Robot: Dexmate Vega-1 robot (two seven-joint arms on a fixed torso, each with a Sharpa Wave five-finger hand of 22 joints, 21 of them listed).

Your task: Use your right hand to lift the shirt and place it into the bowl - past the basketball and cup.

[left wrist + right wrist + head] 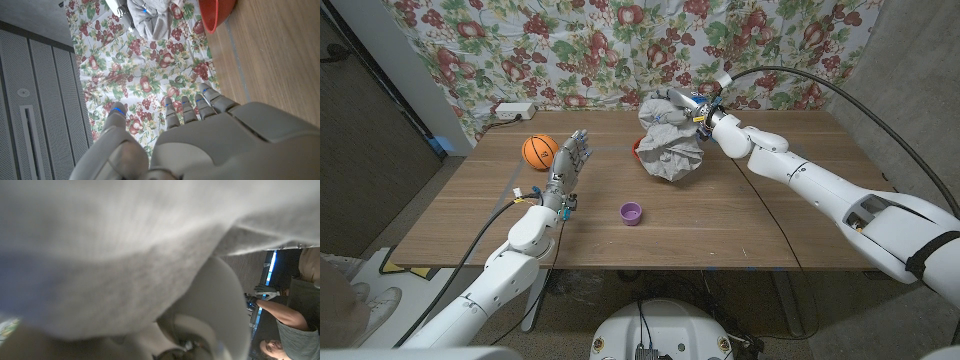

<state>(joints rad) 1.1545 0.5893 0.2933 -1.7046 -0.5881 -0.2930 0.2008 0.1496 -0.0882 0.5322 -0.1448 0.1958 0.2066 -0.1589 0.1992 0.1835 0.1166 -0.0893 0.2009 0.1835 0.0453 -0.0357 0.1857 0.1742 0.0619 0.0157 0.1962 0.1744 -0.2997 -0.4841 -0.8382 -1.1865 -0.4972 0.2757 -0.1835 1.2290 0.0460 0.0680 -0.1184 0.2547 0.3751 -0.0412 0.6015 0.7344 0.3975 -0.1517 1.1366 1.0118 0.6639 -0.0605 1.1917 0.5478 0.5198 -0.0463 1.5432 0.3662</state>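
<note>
- Floral cloth backdrop behind wooden table.
- We've got the grey shirt bunched and held up by the right hand, hanging over the red bowl at the far side.
- Basketball sits to the left and purple cup nearer, well apart from it.
- Left hand holds nothing, fingers apart and pointing forward.
- Our read: shirt is soft, light, droopy; grip at the top gather is right, but loose folds could drape over the bowl's rim on release.

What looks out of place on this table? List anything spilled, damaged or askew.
Nothing spilled or damaged. The grey shirt hangs bunched from the right hand, covering most of the red bowl. The basketball and purple cup stand undisturbed; the left hand holds nothing.
</note>
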